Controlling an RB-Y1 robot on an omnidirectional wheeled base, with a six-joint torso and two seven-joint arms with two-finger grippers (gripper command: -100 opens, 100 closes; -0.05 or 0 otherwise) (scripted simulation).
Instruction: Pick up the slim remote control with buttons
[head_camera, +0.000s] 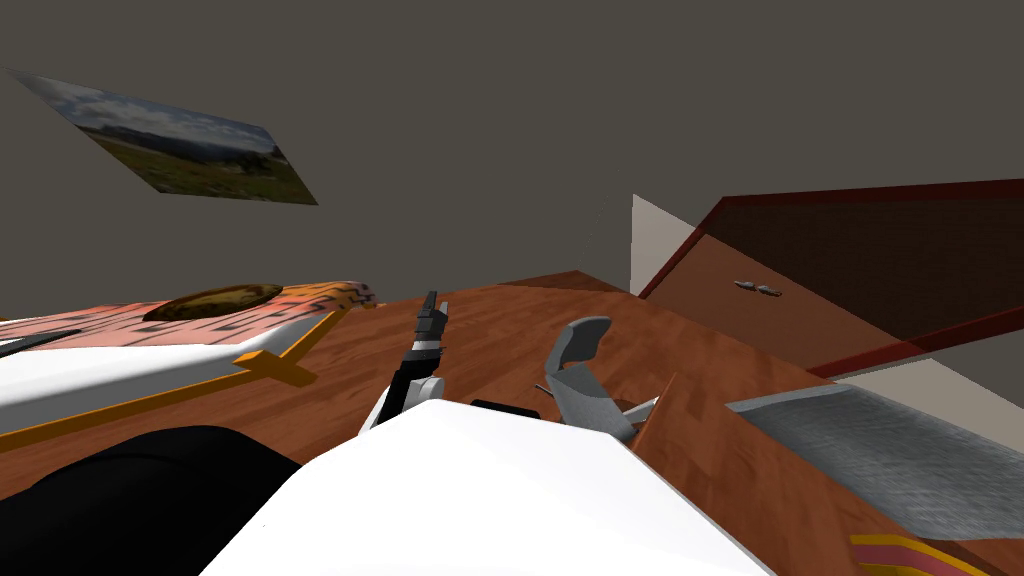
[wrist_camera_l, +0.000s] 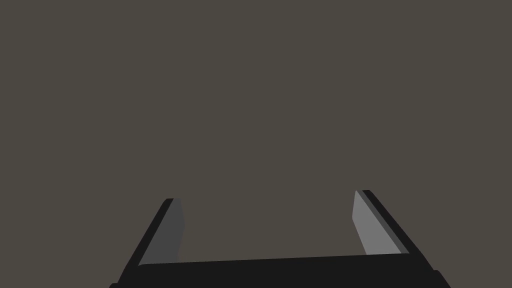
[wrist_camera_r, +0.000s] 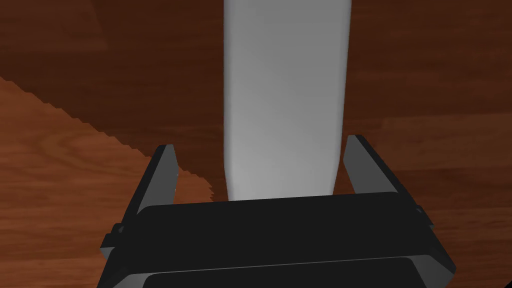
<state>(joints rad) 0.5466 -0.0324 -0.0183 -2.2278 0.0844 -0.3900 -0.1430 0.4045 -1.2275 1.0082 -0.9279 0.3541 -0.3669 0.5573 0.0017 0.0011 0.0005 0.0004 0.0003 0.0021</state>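
Observation:
A slim, plain light grey bar, the remote control (wrist_camera_r: 285, 100), lies on a brown wooden surface (wrist_camera_r: 75, 165); no buttons can be made out on it. My right gripper (wrist_camera_r: 261, 142) is open and straddles its near end. One finger (wrist_camera_r: 362, 165) stands close beside the remote, and the other (wrist_camera_r: 162, 172) is a small gap away from it. In the head view my right arm (head_camera: 580, 380) reaches down to the wood just ahead of me. My left gripper (wrist_camera_l: 267, 196) is open and holds nothing. The left arm (head_camera: 428, 335) is raised in front of me.
A low piece of furniture with a pink patterned cover (head_camera: 200, 320) and an orange frame (head_camera: 270, 365) lies to the left. A grey mat (head_camera: 880, 450) lies to the right. Behind the mat is a brown panel with a small grey handle (head_camera: 757, 288).

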